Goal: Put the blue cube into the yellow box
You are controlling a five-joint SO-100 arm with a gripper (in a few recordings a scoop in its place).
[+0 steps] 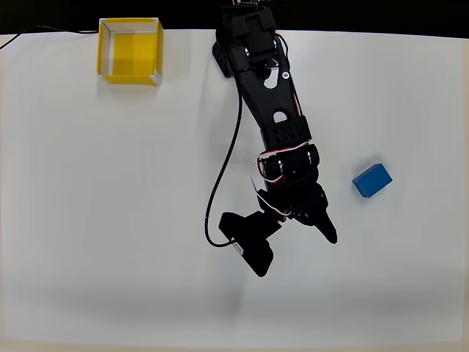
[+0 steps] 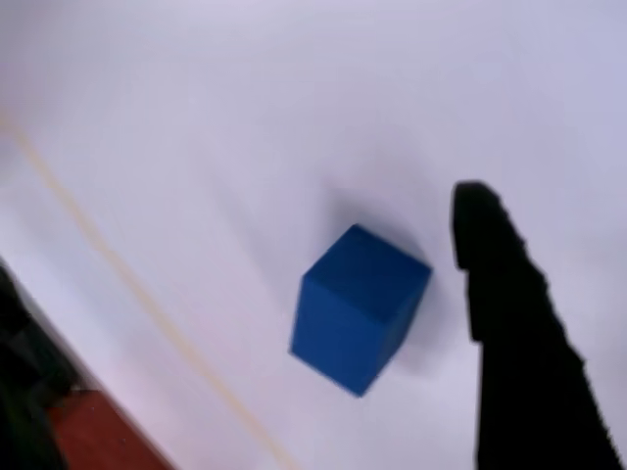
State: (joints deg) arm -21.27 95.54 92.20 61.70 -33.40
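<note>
The blue cube (image 1: 372,180) is lying on the counter (image 1: 110,220), ungrasped, well apart from the yellow box (image 1: 130,50). The gripper (image 1: 297,246) is hovering wide beside the cube; grasp and transfer are pending.

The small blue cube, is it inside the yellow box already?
No, the small matte blue cube sits on the white table, far from the square open-topped yellow box.
</note>
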